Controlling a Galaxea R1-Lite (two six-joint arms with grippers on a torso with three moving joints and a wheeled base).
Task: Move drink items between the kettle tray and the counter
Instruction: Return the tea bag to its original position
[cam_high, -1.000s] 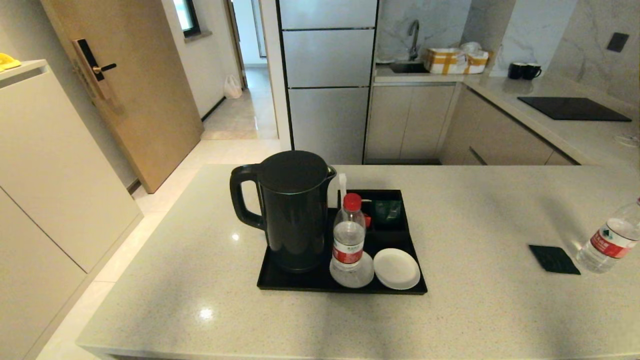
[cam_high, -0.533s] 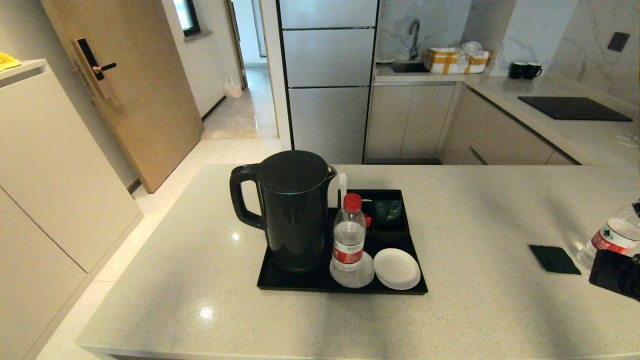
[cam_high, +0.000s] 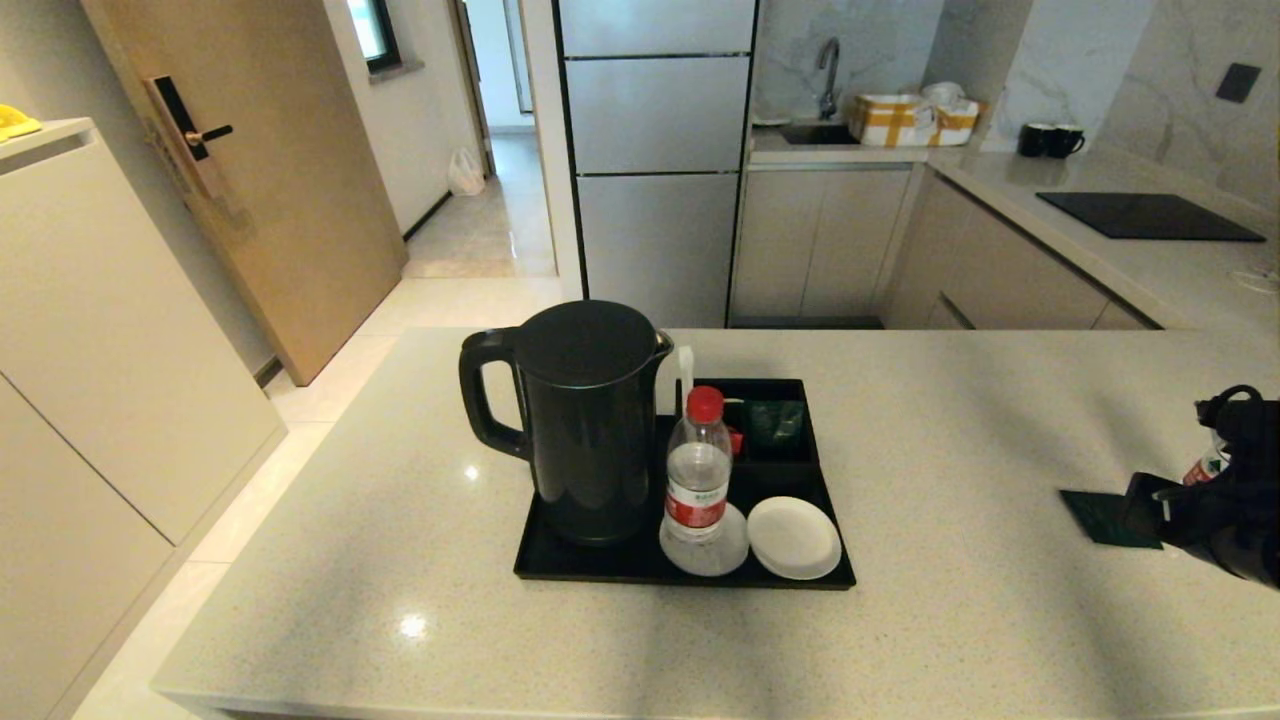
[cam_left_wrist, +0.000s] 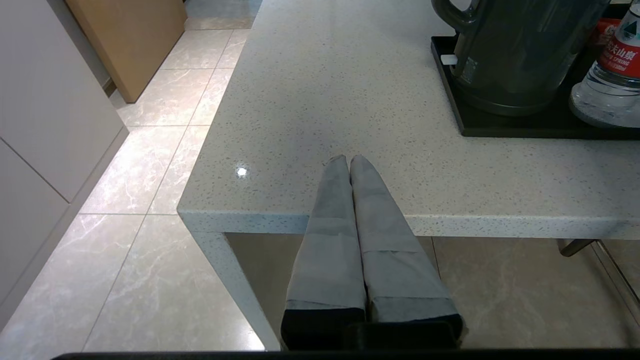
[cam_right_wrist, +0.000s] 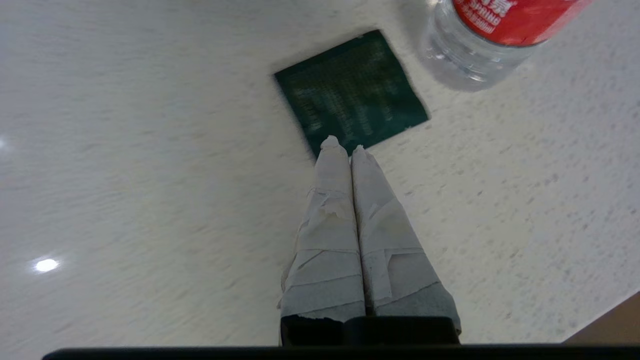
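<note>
Step in hand: the right gripper (cam_right_wrist: 344, 144) approaches the green sachet (cam_right_wrist: 351, 105) lying flat on the desk (cam_high: 950, 620), judged as the start of a pick-up for transfer to the tray (cam_high: 640, 570).
Right jaws: pressed together, holding nothing; they hover above the desk, tips seen over the sachet's near corner.
Sachet relative to jaws: just ahead of the tips, most of its square reaching forward and to either side; whether the tips touch it cannot be told.
Loose bottle (cam_right_wrist: 492, 37): stands just beside the sachet, beyond its far corner from the jaws; in the head view the right arm hides most of it.
How to do it well: part the jaws before descending; a flat packet offers only an edge, so one tip should slide under a corner, or the packet be pinched across a raised edge, keeping clear of the bottle next to it.
Tray contents: black kettle (cam_high: 585, 420), a second bottle (cam_high: 697, 465), two white coasters (cam_high: 795, 537), another green packet (cam_high: 775, 420) in a far compartment.
Left gripper (cam_left_wrist: 348, 161): parked near the desk's front corner, well away from the sachet, jaws together.
</note>
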